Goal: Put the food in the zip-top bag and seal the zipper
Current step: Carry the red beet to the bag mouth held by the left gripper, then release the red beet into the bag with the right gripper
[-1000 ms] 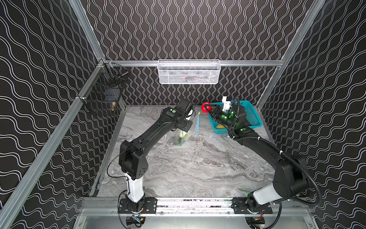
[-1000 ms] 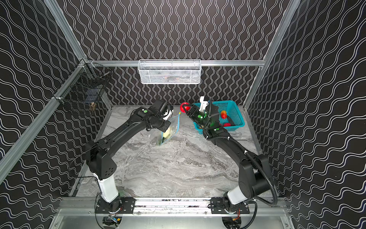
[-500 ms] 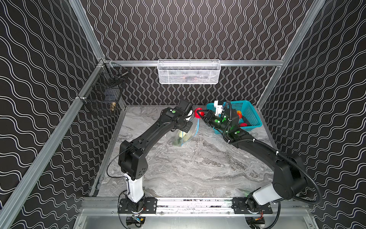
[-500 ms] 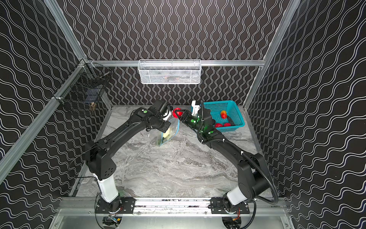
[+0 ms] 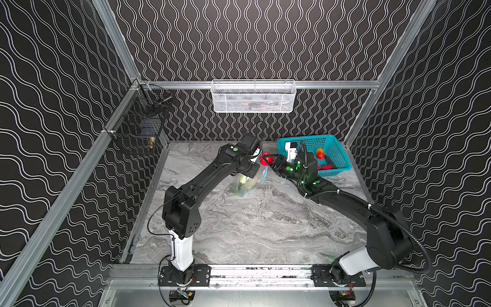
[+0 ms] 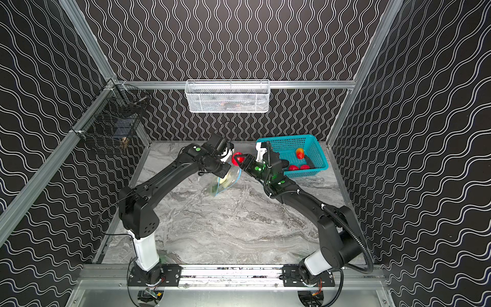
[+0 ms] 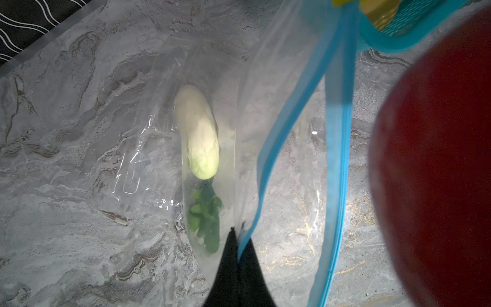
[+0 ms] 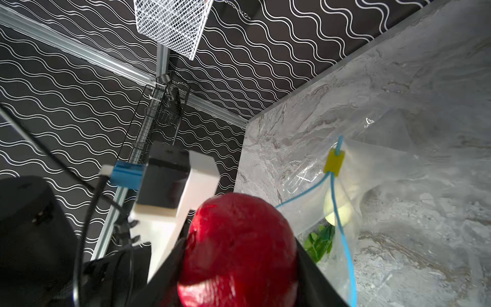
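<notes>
Across both top views, you see the left gripper point(image 5: 252, 172) pinched tight on the mouth edge of the bag point(image 5: 245, 184). The bag hangs from it, its bottom on the table point(image 5: 265, 226). The right gripper point(image 5: 267, 160) is clamped on a red fruit point(image 6: 237, 158), jaws part-way apart, just beside the bag's mouth. The basket point(image 6: 289, 138) sits behind the right arm with more food in it.

Left wrist view: jaws pressed together on the blue zipper strip point(image 7: 289, 111). The mouth gapes. A white vegetable point(image 7: 198, 133) and green leaves point(image 7: 204, 218) lie inside the bag. The red fruit looms close beside the open strip.

Right wrist view: the fruit is gripped between both jaws. The yellow slider point(image 8: 334, 162) sits at the strip's far end. The bag's opening is just beyond the fruit.
</notes>
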`<state>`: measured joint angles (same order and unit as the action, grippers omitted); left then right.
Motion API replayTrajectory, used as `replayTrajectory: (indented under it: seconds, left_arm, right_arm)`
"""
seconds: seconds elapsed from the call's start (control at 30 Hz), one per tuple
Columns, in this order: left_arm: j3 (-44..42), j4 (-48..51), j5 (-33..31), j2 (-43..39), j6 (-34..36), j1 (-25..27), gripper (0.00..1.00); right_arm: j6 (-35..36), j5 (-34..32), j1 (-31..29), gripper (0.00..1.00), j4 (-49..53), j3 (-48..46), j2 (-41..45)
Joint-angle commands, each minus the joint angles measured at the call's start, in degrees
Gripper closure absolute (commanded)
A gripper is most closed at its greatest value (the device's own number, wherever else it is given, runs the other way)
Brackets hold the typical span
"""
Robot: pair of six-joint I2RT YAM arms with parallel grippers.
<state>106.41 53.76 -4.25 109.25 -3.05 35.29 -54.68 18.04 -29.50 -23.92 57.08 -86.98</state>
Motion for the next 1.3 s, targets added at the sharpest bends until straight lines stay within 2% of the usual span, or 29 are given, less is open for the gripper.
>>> replayTrajectory:
  seconds: [0.0, 0.23, 0.83, 1.03, 1.27]
  left_arm:
    - [1.03, 0.73, -0.05, 0.26, -0.88, -0.04, 1.00]
    - [1.43, 0.82, -0.70, 0.28, -0.87, -0.04, 1.00]
    - [4.42, 2.40, -0.94, 0.53, -1.08, -0.04, 1.00]
    - [4.36, 2.27, -1.58, -1.12, -0.88, -0.02, 1.00]
    - [5.47, 2.75, -3.06, -0.71, -1.08, -0.04, 1.00]
  right_arm:
    - [-0.34, -0.50, -0.20, 0.58, -1.19, -1.73, 0.41]
    - [-2.69, 0.68, -0.81, 0.58, -4.30, -2.95, -1.06]
    - [-1.29, 0.00, -3.42, 0.57, -3.62, -0.21, -6.56]
    - [0.51, -1.16, -4.16, 0.46, -0.56, 3.33, -7.85]
    - [1.82, 0.46, -4.69, 0.20, -1.11, 4.79, -8.65]
